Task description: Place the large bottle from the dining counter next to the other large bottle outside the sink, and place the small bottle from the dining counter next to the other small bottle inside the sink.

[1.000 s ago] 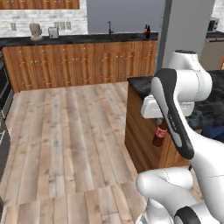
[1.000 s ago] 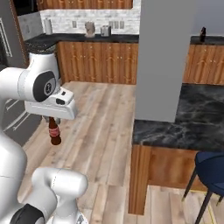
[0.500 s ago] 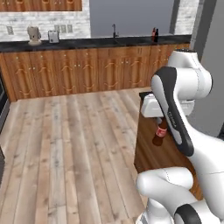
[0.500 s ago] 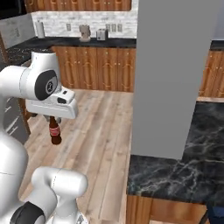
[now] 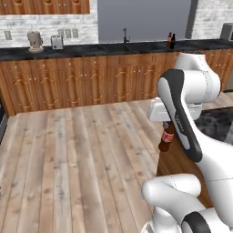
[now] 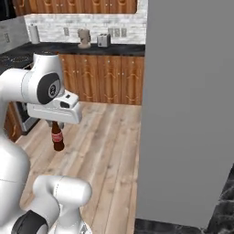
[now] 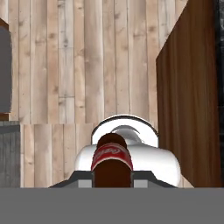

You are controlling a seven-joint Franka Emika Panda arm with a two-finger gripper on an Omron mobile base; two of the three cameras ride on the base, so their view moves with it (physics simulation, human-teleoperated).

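wood floor (image 5: 77, 154), cabinets along back wall | gripper (image 6: 55, 124) up over floor | jaws clamped on small bottle (image 5: 166, 139), hanging upright | dining counter (image 5: 217, 123) close on the right

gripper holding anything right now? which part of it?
Yes: the small bottle, brown with a red label. The gripper is shut on its neck at the top, and the body hangs upright below the hand, over the wooden floor.

My two base cameras look forward from behind the arm, sharing the wooden floor (image 5: 68, 154) and cabinet run (image 5: 91, 82); my hand camera looks straight down, close.
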